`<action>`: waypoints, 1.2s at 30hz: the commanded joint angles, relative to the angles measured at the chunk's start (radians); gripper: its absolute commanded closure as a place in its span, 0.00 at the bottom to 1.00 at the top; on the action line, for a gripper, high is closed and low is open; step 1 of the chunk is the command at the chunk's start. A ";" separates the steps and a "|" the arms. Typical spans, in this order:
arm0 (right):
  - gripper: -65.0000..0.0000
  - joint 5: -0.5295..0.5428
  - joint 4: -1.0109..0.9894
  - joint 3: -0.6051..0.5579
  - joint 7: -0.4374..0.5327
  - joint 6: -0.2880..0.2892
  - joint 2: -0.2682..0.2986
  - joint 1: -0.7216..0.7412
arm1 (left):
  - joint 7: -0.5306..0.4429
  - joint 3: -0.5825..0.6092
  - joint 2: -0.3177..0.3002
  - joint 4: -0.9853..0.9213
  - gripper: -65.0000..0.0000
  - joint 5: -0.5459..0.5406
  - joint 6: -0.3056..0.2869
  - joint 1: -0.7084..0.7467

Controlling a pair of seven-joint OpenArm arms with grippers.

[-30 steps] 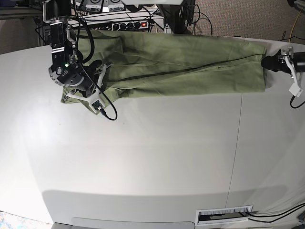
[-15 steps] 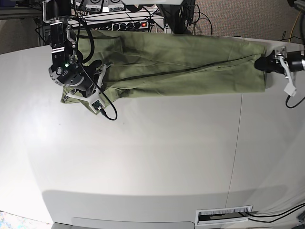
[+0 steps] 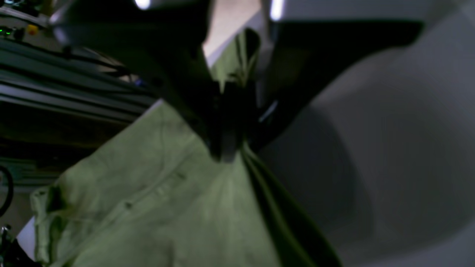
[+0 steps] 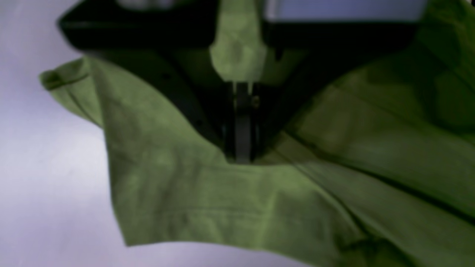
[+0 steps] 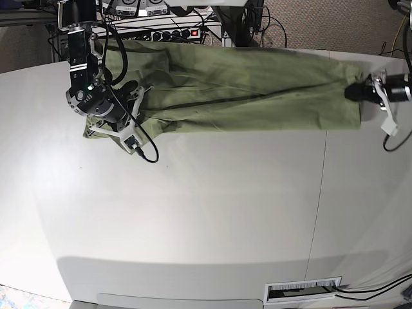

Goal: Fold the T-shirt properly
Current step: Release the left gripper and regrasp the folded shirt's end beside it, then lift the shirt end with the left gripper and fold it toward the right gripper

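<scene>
While stretched as a long band across the top of the frame on the tabletop (image 5: 206, 212), T-shirt (image 5: 244, 87) pinned at both ends: left end effector (image 5: 358, 92) clamped on right edge, right end effector (image 5: 129, 106) clamped on left end, probably for lifting into a fold.

White table (image 5: 206, 212), seam line on its right part. Power strip (image 5: 172, 33) with red lit switch behind far edge, cables (image 5: 273, 29) beside it. Cable grille (image 5: 302, 290) at near edge.
</scene>
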 commanded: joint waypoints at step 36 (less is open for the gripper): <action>1.00 -0.084 0.017 -0.006 0.128 -0.005 -0.158 0.014 | 0.000 -0.010 -0.095 0.658 1.00 -0.017 -0.001 -0.042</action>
